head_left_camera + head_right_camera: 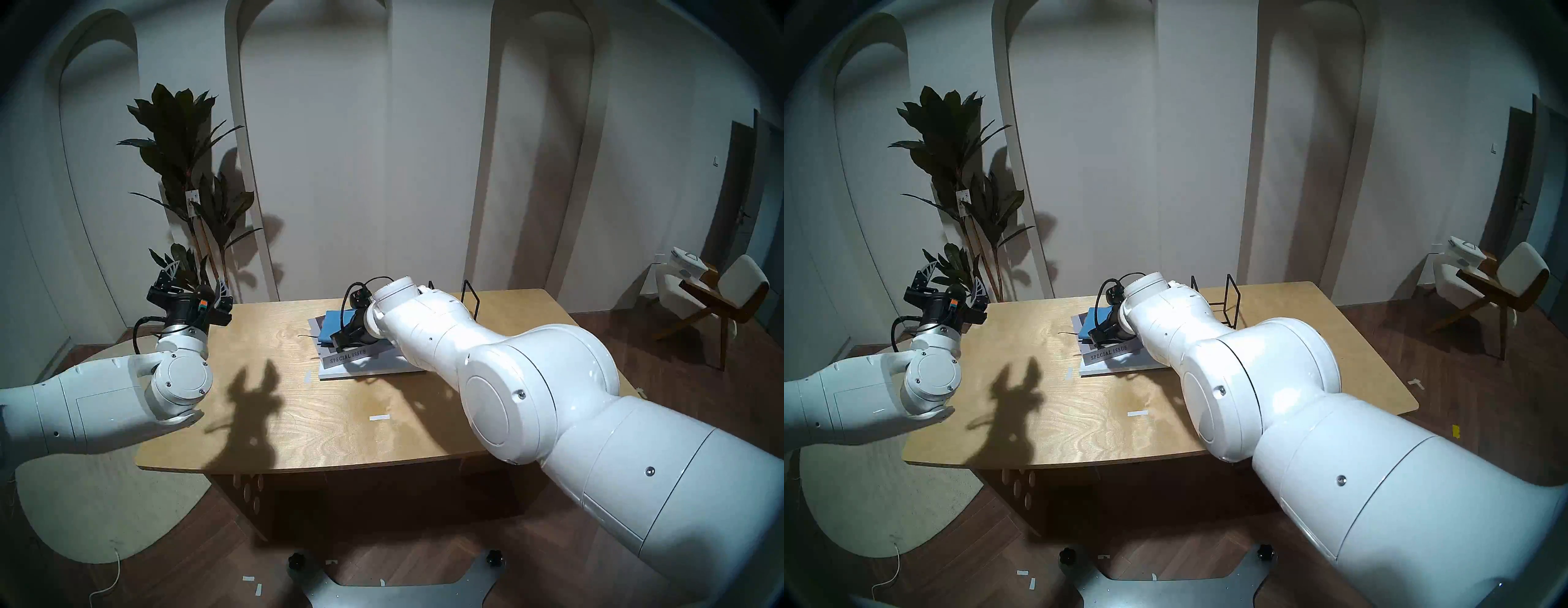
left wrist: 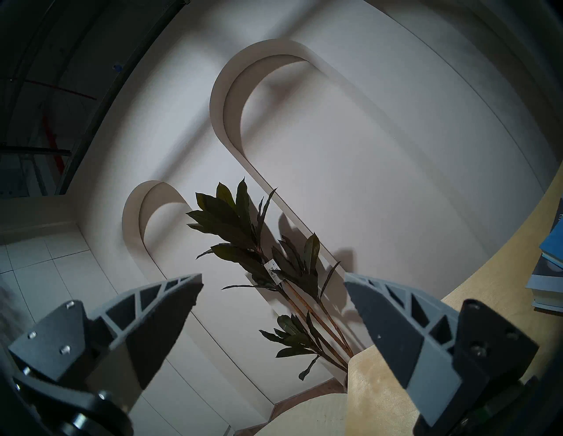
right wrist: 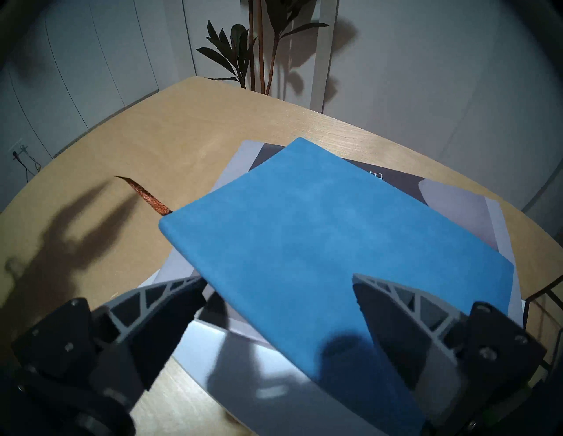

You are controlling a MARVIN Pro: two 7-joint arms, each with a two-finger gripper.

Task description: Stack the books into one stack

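Three books lie piled on the wooden table (image 1: 297,407), directly under and ahead of the right gripper (image 3: 277,283). The white book (image 1: 369,370) is the base, the grey book (image 1: 352,357) with the "SPECIAL ISSUE" spine sits on it, and the blue book (image 3: 320,243) is on top.

In the right wrist view the blue book's cover fills the space ahead of the right gripper, which points down at it. Its long axis slants from the upper left of the view to the lower right, skewed against the grey book (image 3: 396,182) and white book (image 3: 243,158) beneath — one corner points off to the hand's left and overhangs the lower edges. A brown ribbon (image 3: 143,191) trails from under that corner onto the bare wood, further to the hand's left.

Right gripper: jaws spread wide, one finger (image 3: 170,292) off the book's near left edge, the other above the cover on the right; nothing is clamped between them. Whether either tip touches the cover cannot be told.

Left gripper (image 2: 274,286): jaws equally wide, empty, raised off the table's left edge and aimed at the plant (image 2: 259,261) and the wall. The pile lies well off to this hand's right.

A black wire rack (image 1: 1225,297) stands on the table beyond the right arm, apart from the pile.
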